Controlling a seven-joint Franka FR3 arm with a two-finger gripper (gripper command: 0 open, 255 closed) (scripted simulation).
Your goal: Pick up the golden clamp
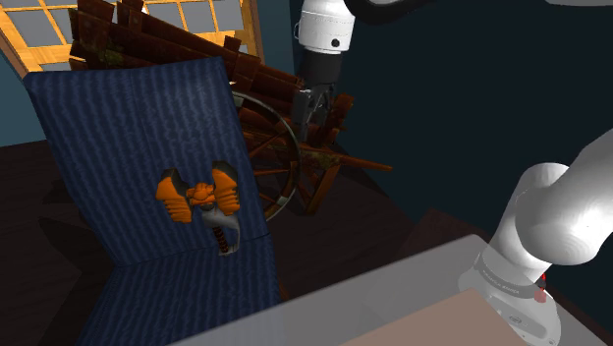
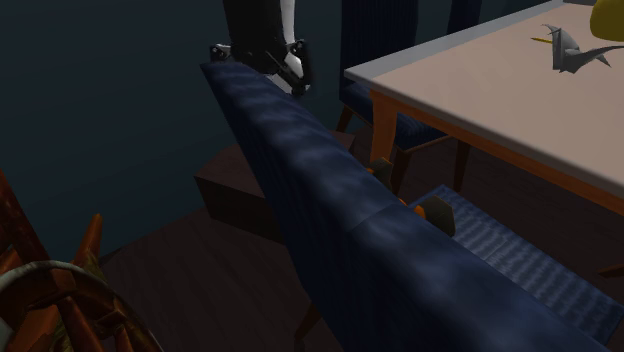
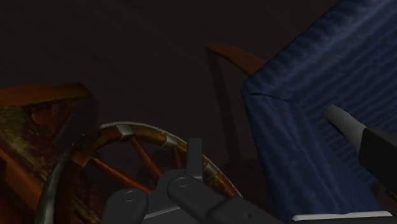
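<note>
The clamp (image 1: 201, 201) has orange handles and a grey metal jaw. In the shoulder view it stands on a blue chair (image 1: 128, 147), leaning against the backrest just above the seat. From the second exterior view, small orange parts of the clamp (image 2: 435, 211) peek over the chair's back (image 2: 330, 200). My gripper (image 1: 312, 116) hangs beside the backrest, up and to the shoulder view's right of the clamp and well apart from it. The gripper (image 2: 275, 70) stands at about the height of the backrest's top edge. Looking along the gripper (image 3: 266, 133), its fingers stand apart with nothing between them, beside the chair's blue back (image 3: 318, 95).
A wooden cart with a spoked wheel (image 1: 270, 167) stands right behind the chair, below the gripper; the wheel (image 3: 127, 153) is close under the hand. A table (image 2: 480, 90) with a grey object (image 2: 572, 52) stands beyond the chair. A lit window (image 1: 59, 29) is at the back.
</note>
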